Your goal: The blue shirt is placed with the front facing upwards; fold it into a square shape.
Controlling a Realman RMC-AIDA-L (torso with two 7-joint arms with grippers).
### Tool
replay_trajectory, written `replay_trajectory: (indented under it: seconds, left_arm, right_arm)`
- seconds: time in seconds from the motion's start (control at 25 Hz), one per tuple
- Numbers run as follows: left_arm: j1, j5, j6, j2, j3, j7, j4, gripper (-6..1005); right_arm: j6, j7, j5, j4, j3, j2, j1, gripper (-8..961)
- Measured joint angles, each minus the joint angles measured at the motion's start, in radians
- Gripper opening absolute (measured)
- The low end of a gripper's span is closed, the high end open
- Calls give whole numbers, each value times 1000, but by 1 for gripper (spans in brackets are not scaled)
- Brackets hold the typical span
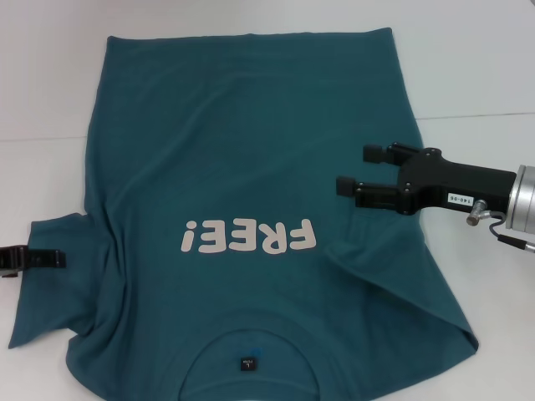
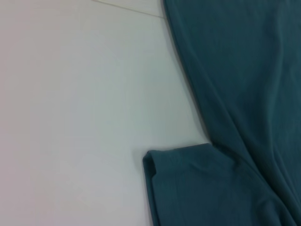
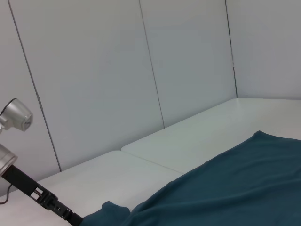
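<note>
Shirt (image 1: 251, 167): blue, short-sleeved, lying front side up on the white table (image 1: 468, 58), collar at the near edge and hem at the far edge in the head view. White letters (image 1: 248, 236) reading "FREE!" run across the chest, upside down from the head camera. A small dark neck label (image 1: 247, 364) sits inside the collar opening. The body of the shirt is mostly spread flat, with diagonal creases running from the letters toward both sleeves. The sleeve on the robot's left is bunched and rumpled; the sleeve on the robot's right lies out toward the near right corner.

Right gripper (image 1: 361, 170): hovering over the right side of the shirt, level with the chest and just beyond the letters. Its two black fingers are spread apart and grasp nothing; no cloth lies between them.

Left gripper (image 1: 25, 260): at the left edge of the head view, at the hem of the left sleeve. Only a small black part of it shows, and whether it is released or clenched on cloth cannot be told. The left wrist view shows the sleeve hem (image 2: 176, 153) folded over on itself against the bare table. The right wrist view shows the left arm reaching down to the shirt's edge.
</note>
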Motion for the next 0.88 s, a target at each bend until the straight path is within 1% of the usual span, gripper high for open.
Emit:
replay_trajectory:
  seconds: [0.4,0.88]
  left_arm:
    - [1,0,-6,-1,-5,11,14,936]
    - [-7,0,4,-10,2,11,16,936]
  right_arm:
    - [-1,0,0,0,0,2,-1,928]
    - [-1,0,0,0,0,2,-2,927]
